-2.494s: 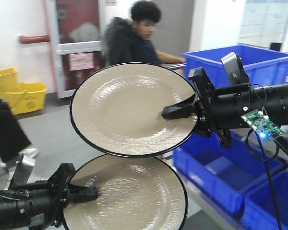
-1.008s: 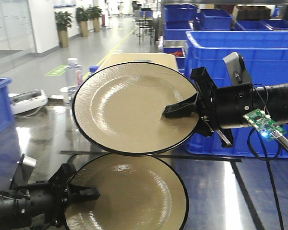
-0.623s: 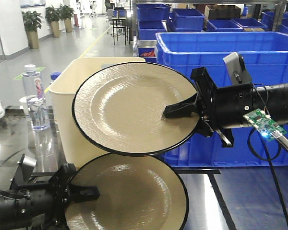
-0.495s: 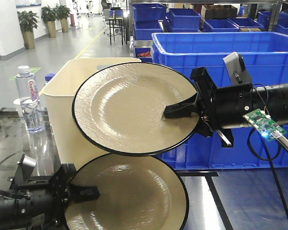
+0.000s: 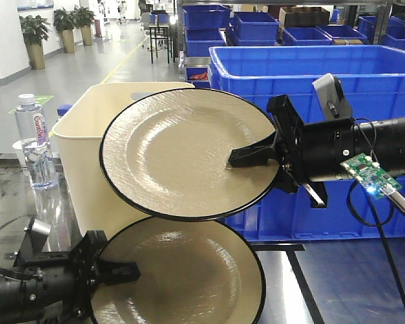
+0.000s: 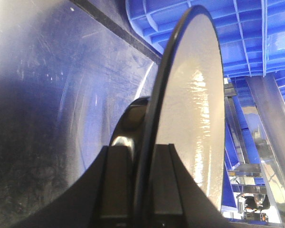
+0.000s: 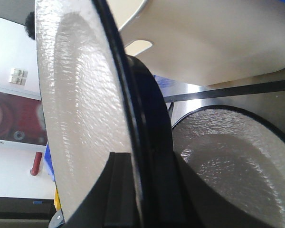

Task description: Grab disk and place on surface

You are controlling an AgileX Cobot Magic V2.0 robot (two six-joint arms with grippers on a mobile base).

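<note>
Two beige disks with black rims are held in the air, both plates. The upper disk (image 5: 175, 155) is tilted toward the front camera, and my right gripper (image 5: 246, 158) is shut on its right rim. The lower disk (image 5: 189, 277) lies flatter beneath it, with my left gripper (image 5: 118, 273) shut on its left rim. In the left wrist view that disk (image 6: 194, 104) stands edge-on between the fingers (image 6: 116, 185). The right wrist view shows the upper disk (image 7: 80, 104) pinched the same way, with the lower disk (image 7: 228, 152) beyond. The dark glossy surface (image 5: 351, 283) with black tape lines lies below.
A cream plastic bin (image 5: 88, 155) stands on the surface behind the disks. Large blue crates (image 5: 310, 74) fill the back and right. A water bottle (image 5: 30, 142) stands at the left. A small circuit board (image 5: 368, 177) and cable hang from the right arm.
The whole background has swept leftward, from a doorway and a person to the bin and blue crates. Both disks and grippers keep the same places in the view, still gripped.
</note>
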